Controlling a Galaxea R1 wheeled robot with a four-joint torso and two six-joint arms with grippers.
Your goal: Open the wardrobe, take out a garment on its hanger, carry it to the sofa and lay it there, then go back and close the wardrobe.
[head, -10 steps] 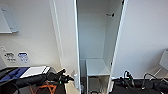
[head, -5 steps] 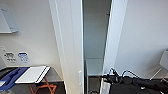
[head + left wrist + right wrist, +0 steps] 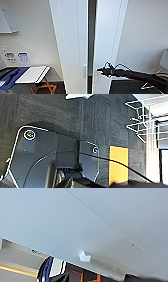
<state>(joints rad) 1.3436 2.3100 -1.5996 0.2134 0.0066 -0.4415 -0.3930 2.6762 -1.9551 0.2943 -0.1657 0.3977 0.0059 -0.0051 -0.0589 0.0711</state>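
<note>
The white wardrobe (image 3: 72, 37) stands straight ahead in the head view. Its two panelled doors are nearly together, with a narrow dark gap between them. A small white handle (image 3: 85, 71) sits on the left door's inner edge. My right arm comes in from the lower right, and my right gripper (image 3: 99, 69) is at the inner edge of the right door (image 3: 107, 37), about handle height. The right wrist view looks close along a white door panel (image 3: 82, 220) with a small white handle (image 3: 85, 256) on it.
A low table with orange legs (image 3: 45, 87) stands left of the wardrobe, carrying a white board (image 3: 32, 74) and a blue item (image 3: 10, 78). In the left wrist view, dark carpet (image 3: 50, 109), a yellow patch (image 3: 118, 164) and a white wire rack (image 3: 142, 121) lie around my base.
The right door has swung in towards the left door, so the wide opening onto the white interior has narrowed to a thin gap. My right arm has moved in with the door.
</note>
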